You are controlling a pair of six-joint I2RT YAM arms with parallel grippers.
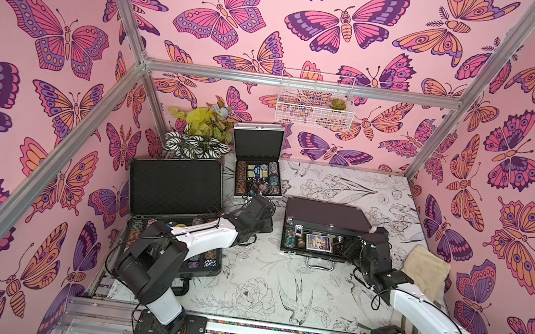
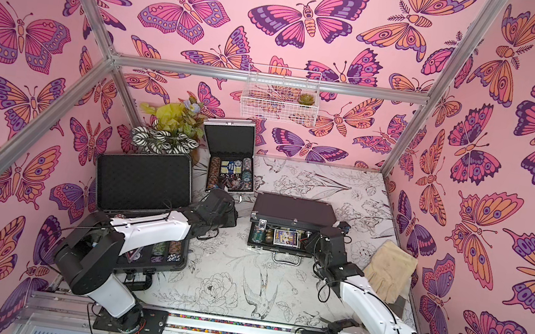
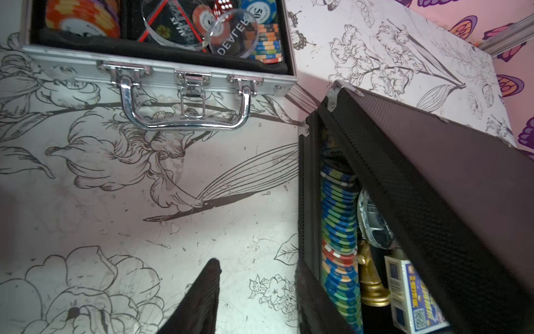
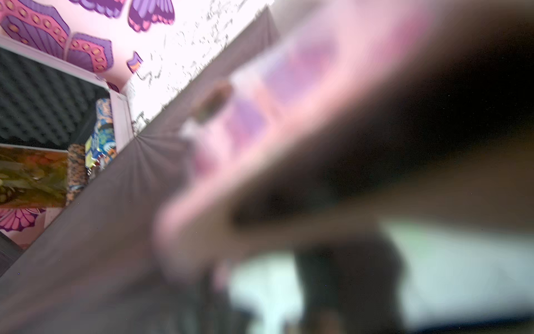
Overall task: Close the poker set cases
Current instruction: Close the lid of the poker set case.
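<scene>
Cases ring the surface (image 1: 277,284) in both top views: large black case (image 1: 175,187) at 9 o'clock, small silver case (image 1: 256,144) at 12, medium black case (image 1: 323,215) at 2, half-shut, right gripper (image 1: 363,239) at its right edge; open room at 6. Left wrist view: arm outstretched, left gripper (image 3: 257,261) parted over bare surface. Right wrist view: blur, grip unclear.

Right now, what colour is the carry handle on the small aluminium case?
Shiny silver; the handle shows best in the left wrist view.

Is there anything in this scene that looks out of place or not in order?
In the small silver case, two clear dealer discs lie loose and tilted over the chips. A cream glove lies near the medium black case, whose lid hangs half lowered, unlike the upright lids.
</scene>
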